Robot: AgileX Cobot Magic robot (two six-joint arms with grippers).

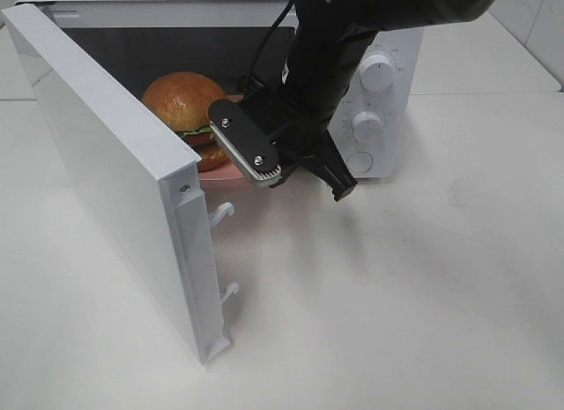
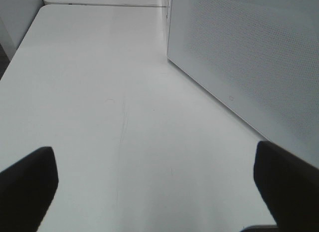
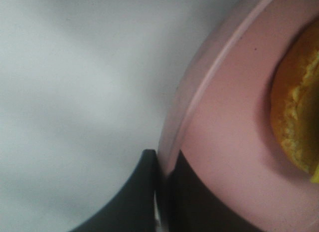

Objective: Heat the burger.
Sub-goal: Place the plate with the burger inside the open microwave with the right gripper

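Black gripper (image 3: 163,161) (screws, trailing cable)

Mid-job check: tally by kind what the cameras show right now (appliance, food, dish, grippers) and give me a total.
Microwave, door open: 1
Burger, on the plate: 1
Pink plate: 1
Grippers: 2 (right gripper shut on the plate's rim; left gripper open, holding nothing)
Total: 5
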